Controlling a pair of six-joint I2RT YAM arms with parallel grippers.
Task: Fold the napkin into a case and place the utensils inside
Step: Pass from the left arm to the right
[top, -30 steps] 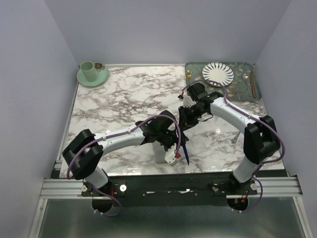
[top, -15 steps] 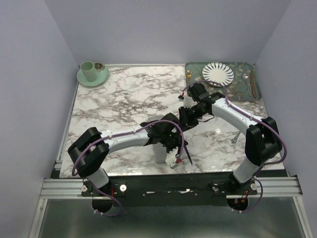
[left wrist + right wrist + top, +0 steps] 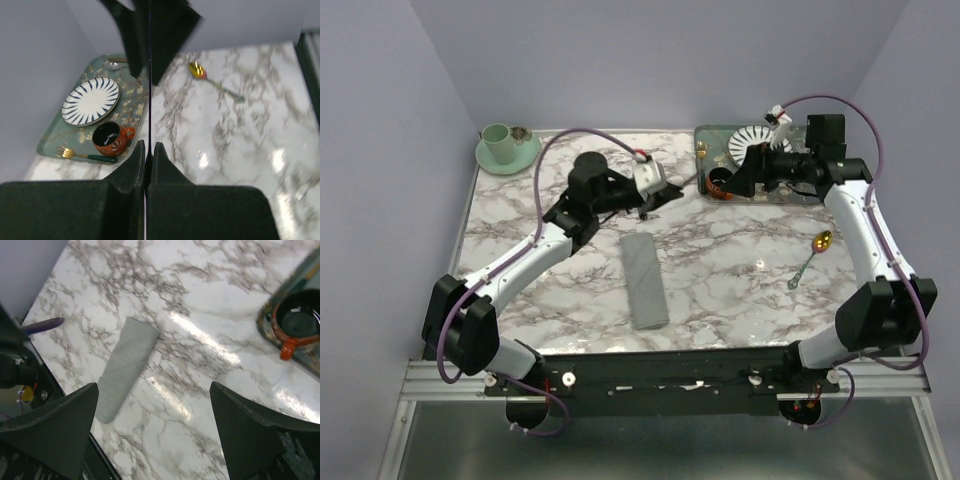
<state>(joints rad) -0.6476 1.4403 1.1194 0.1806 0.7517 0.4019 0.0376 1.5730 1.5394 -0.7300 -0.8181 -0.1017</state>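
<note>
**A:** How do our arms sit?

**B:** Our left arm [image 3: 520,262] reaches far up the veined, glossy marble table [image 3: 570,180]. The left pincer [image 3: 663,194] is clenched on a thin dark utensil [image 3: 149,90] seen edge-on. Our right arm [image 3: 865,215] bends over the green tray [image 3: 55,142]. The right pincer [image 3: 153,387] is released, fingers wide, nothing between them.

**A:** What changed?

**B:** A second ago both pincers huddled over the case [image 3: 645,282]. Now they are well apart and it lies uncovered.

**A:** Where is it?

**B:** It is a flat, matte grey cloth strip, base-side of the left pincer. The spoon [image 3: 198,70], with its shiny gold bowl, lies well apart from the right pincer.
</note>
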